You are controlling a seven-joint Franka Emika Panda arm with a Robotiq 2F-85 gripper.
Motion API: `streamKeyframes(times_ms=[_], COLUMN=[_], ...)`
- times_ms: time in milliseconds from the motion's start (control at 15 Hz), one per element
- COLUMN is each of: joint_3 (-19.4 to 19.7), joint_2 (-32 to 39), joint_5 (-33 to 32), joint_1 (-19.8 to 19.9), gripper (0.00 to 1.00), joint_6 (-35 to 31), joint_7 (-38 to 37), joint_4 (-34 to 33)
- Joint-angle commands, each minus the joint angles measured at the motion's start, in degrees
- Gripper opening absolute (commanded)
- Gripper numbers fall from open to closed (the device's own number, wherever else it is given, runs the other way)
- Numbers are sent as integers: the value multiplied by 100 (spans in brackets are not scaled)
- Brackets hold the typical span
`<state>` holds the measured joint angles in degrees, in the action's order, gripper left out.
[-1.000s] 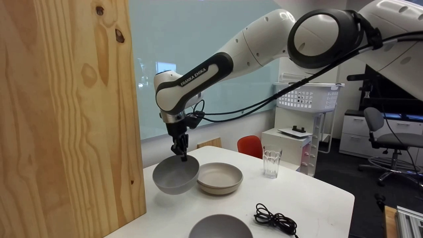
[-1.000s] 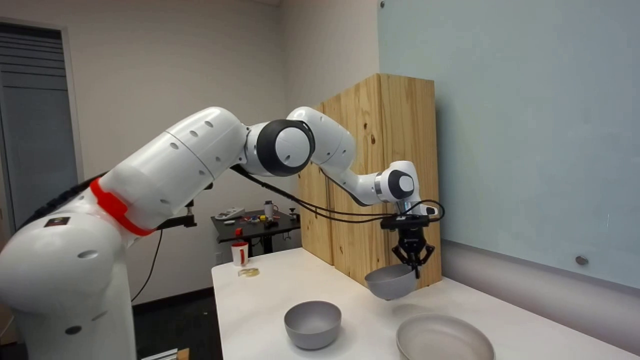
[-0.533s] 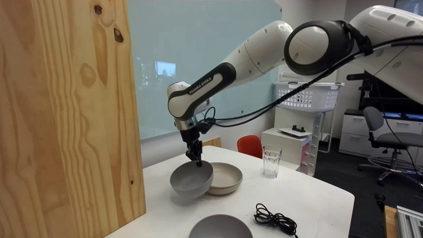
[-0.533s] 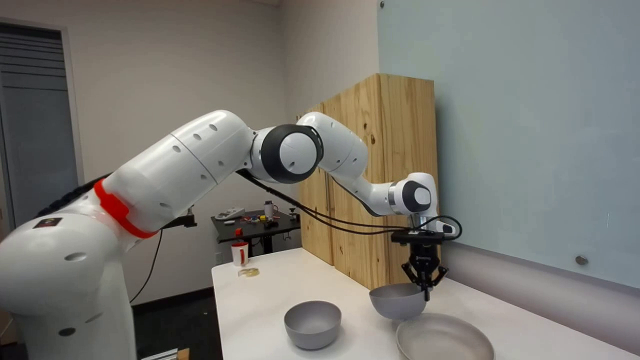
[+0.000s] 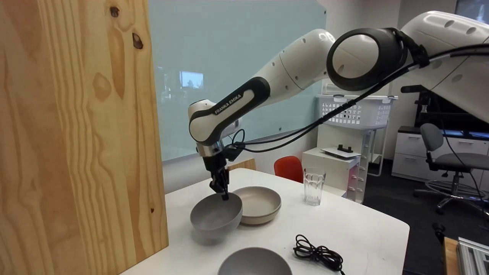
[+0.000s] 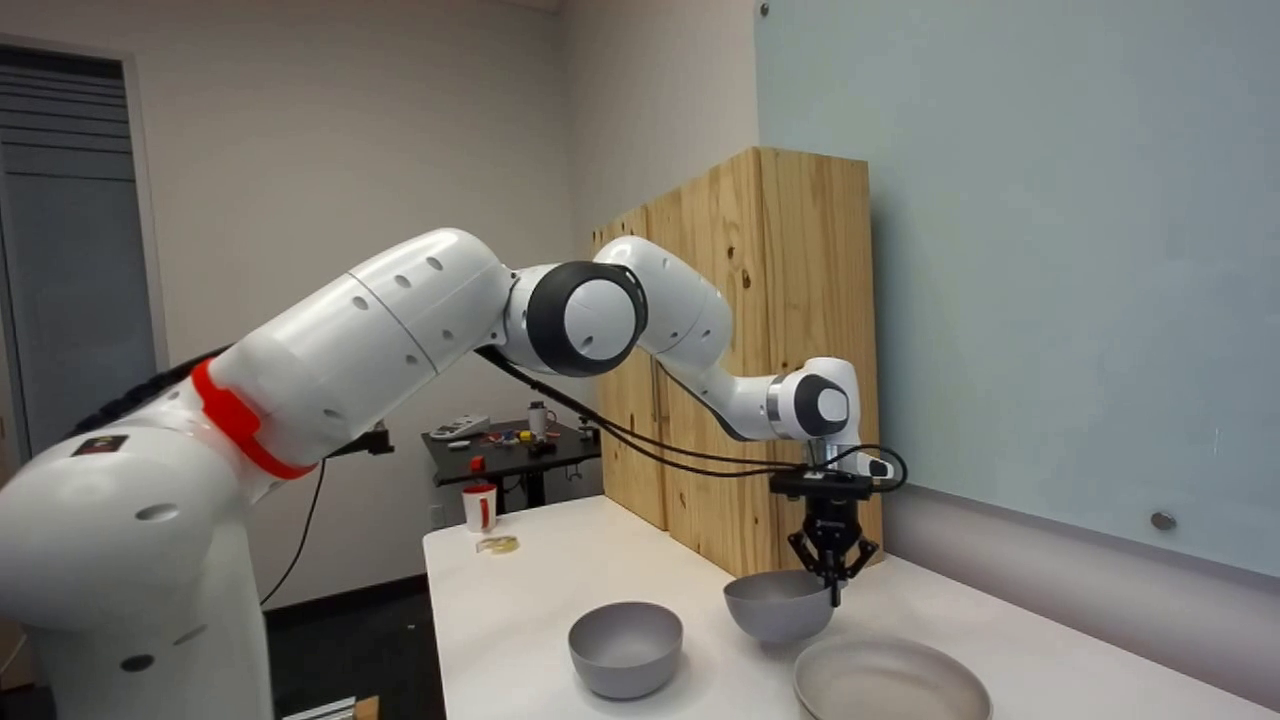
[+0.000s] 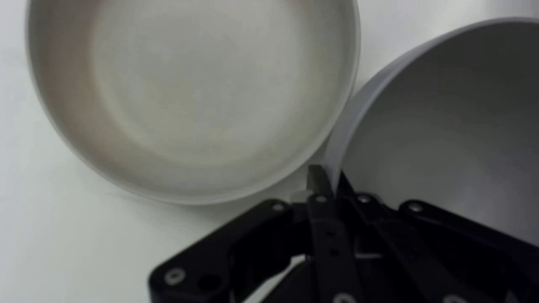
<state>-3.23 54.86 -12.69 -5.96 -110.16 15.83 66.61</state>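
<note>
I have a tall knotty wooden cabinet (image 5: pixel 86 137) and a glossy pale-blue wall panel (image 6: pixel 1050 280) near me, and dark floor (image 5: pixel 393 196) beyond.

The tool (image 7: pixel 330 179) is black, the held bowl (image 7: pixel 442 139) plain grey, the second bowl (image 6: pixel 626 655) a matching grey. The shallow dish (image 5: pixel 258 202) is beige, the desk (image 5: pixel 355 225) white, the mug (image 6: pixel 479 510) white with red. Streaked grain and dark knots mark the honey-coloured cabinet (image 6: pixel 820 260).

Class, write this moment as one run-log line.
gripper: closed on rim; held: tilted round grey bowl; beside: round beige dish; white table: second round grey bowl, coiled black cable
</note>
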Motion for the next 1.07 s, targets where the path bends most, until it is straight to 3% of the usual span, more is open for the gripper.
streamKeyframes(times_ms=[0, 1000], joint_3=[22, -11], joint_2=[149, 399], joint_5=[-154, -227], joint_1=[-225, -112], gripper=[1, 1], joint_6=[-19, -241], joint_7=[96, 776], joint_4=[-64, 8])
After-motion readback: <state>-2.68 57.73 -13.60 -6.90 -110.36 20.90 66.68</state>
